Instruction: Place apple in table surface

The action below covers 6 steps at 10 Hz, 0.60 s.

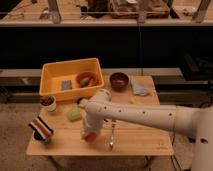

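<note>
Camera view: a light wooden counter (145, 142) is seen from above and in front, with a white robot arm (145, 116) reaching in from the right edge. The arm bends down near the front left-centre of the counter, where the tool (91, 134) is lowered close to the wood. The apple (90, 137), small and red-orange, is seen at the tip of the tool, low over or on the counter; whether it touches the wood cannot be told. The tool appears to be opening at the apple, though its fingers are not clearly made out.

A pale green squarish lump (74, 115) lies just left of the arm's bend. A metal utensil (111, 138) lies on the counter just right of the apple. At the front left corner a striped object (41, 128) is placed. A small cup with dark contents (48, 102) stands at the left edge. A yellow bin (50, 75) occupies the rear left, holding a bowl (86, 79) and a small blue-grey item (66, 85). A dark bowl (119, 80) stands at the rear centre, with a pale blue cloth (139, 88) beside it to the right.
</note>
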Tool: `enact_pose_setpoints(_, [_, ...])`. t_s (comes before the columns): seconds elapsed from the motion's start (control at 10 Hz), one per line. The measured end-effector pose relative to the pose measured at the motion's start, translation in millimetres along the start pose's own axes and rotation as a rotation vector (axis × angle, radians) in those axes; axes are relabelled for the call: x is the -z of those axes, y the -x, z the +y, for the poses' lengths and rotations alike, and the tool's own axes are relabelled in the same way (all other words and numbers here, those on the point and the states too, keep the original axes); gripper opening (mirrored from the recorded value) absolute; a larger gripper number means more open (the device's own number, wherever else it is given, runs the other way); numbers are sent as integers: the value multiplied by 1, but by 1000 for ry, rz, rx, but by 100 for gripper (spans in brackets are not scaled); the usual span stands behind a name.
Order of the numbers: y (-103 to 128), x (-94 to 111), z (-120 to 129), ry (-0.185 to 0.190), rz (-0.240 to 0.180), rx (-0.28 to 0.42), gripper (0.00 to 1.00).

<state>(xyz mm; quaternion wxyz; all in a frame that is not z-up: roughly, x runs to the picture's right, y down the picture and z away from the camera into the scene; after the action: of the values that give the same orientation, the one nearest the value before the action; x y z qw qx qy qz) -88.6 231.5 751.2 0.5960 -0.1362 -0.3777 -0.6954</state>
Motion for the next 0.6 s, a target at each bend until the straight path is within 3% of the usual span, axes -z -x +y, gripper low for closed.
enact_pose_setpoints(0.3, [1,-7,1,0,-17,-8,80])
enact_pose_setpoints(0.6, [0,-7,4,-85,-28,-34,80])
